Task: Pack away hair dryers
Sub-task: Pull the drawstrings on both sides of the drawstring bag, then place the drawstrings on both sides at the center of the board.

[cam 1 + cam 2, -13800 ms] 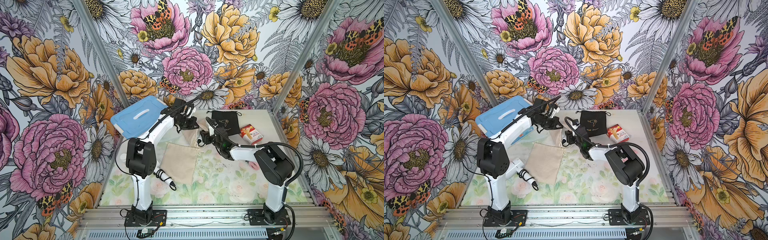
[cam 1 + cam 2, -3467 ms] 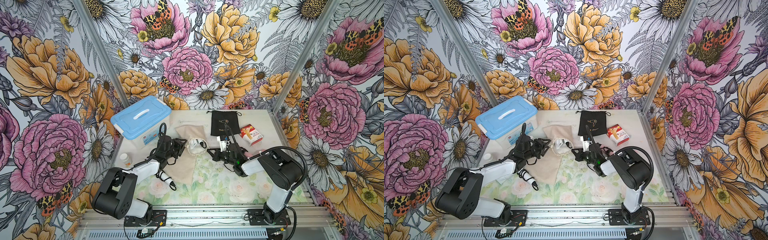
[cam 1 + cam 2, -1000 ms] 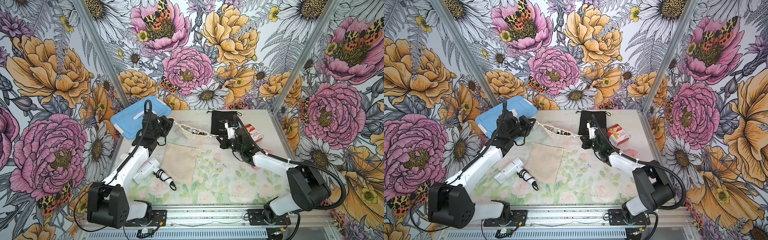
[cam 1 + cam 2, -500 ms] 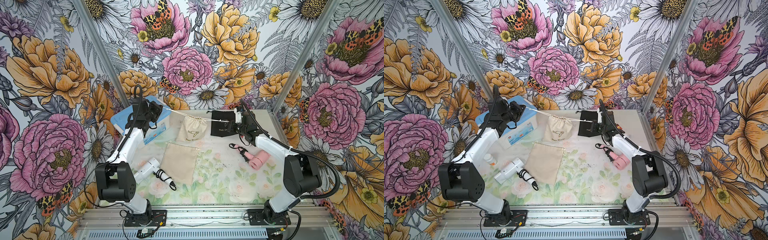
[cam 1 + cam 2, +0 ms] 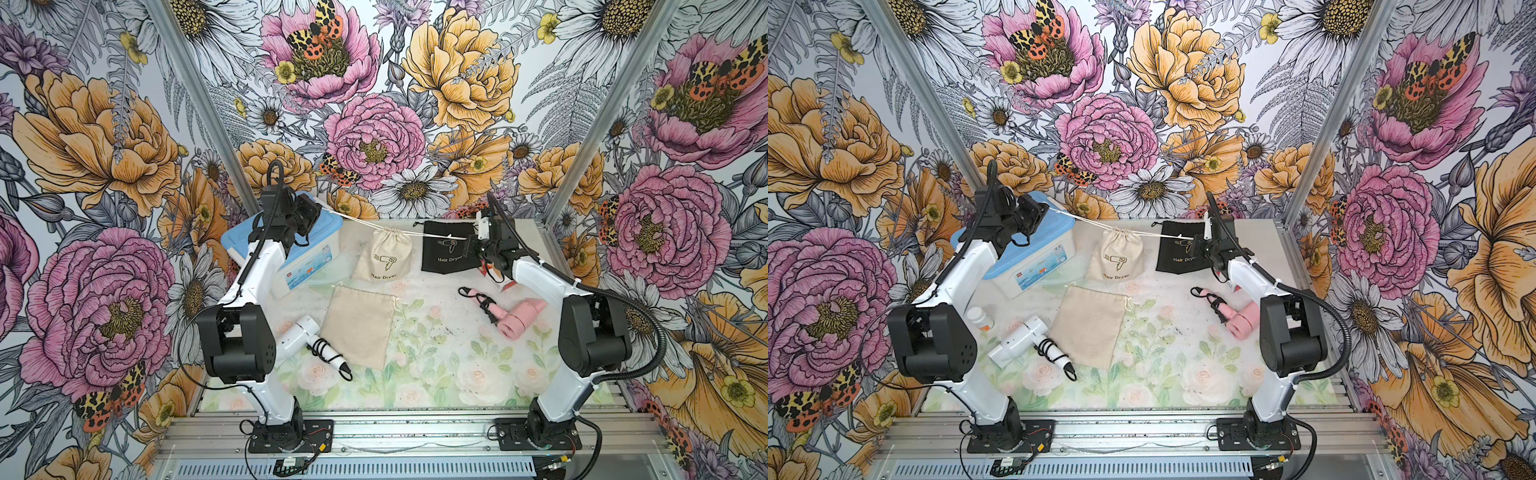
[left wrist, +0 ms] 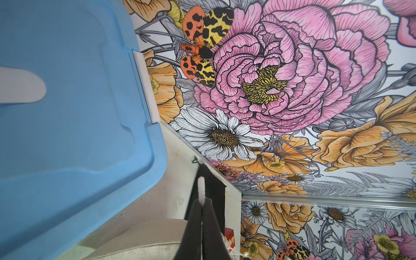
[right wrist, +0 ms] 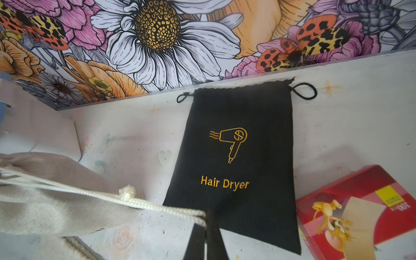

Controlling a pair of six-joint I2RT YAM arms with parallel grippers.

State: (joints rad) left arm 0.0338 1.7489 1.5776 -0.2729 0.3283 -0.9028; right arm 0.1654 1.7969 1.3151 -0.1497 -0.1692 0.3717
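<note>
Left gripper (image 5: 318,211): clamped shut on white drawstring (image 5: 353,219), above blue-lidded box (image 5: 309,253) at the far left corner. Right gripper (image 5: 467,241): clamped on the opposite cord end, over black pouch (image 5: 446,249). Between them a filled beige pouch (image 5: 384,257) rests on the tabletop, cinched. Flat beige pouch (image 5: 359,326): mid-tabletop. Pouches counted: three. Hair dryers seen: two.

White dryer (image 5: 297,334), near left edge: barrel diagonal, corded handle toward front edge. Pink dryer (image 5: 519,318), near right edge: grille toward front, handle toward centre.

Compared with a second ago, the grippers are spread wider and the pouch mouth is drawn closed.
</note>
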